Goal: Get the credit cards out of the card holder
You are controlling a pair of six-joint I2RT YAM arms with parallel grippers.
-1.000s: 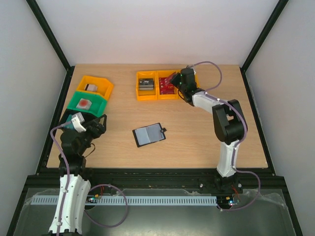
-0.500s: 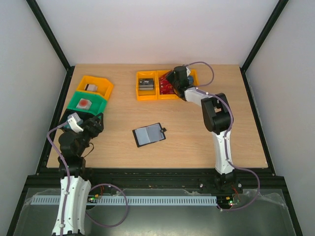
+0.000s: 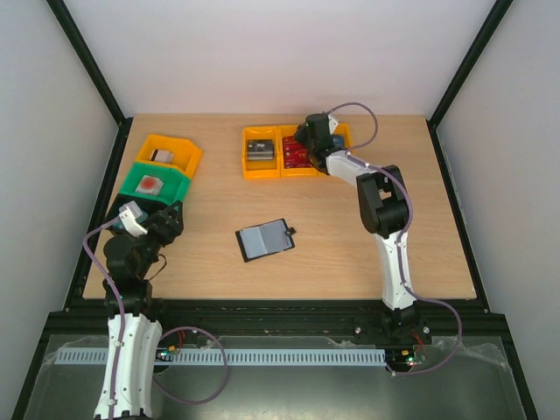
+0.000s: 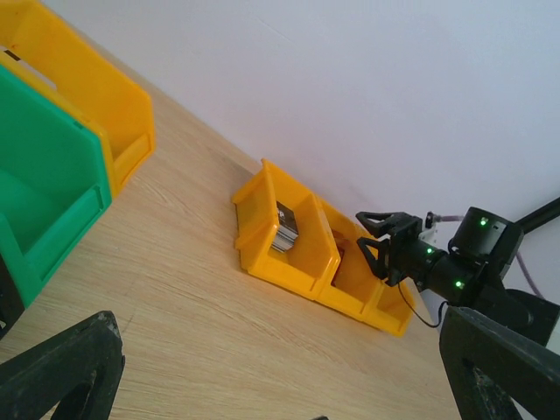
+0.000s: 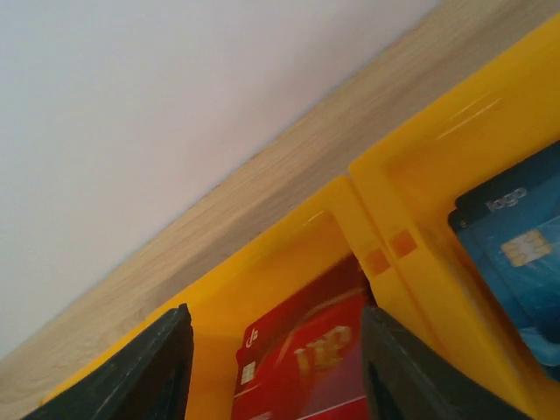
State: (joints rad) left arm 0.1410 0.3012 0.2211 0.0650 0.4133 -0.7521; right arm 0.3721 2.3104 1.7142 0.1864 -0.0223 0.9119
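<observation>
Card holder (image 3: 264,239) lying open mid-table, right gripper (image 3: 304,145) at the 12 o'clock orange bin (image 3: 299,172)
Top: long axis runs 8-to-2, tab (image 3: 291,231) toward 3. Left wrist: left gripper (image 4: 276,319) wide apart, empty. Right wrist: jaws apart above a red credit card (image 5: 302,367), probably not touching.

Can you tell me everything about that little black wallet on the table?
The card holder is a small black wallet that looks like leather. It lies open and flat on the wooden table, turned a little askew, with its grey-blue inside facing up. A short black tab sticks out from its right edge. Only the table touches it. Whether any card is inside is too small to see.
</observation>
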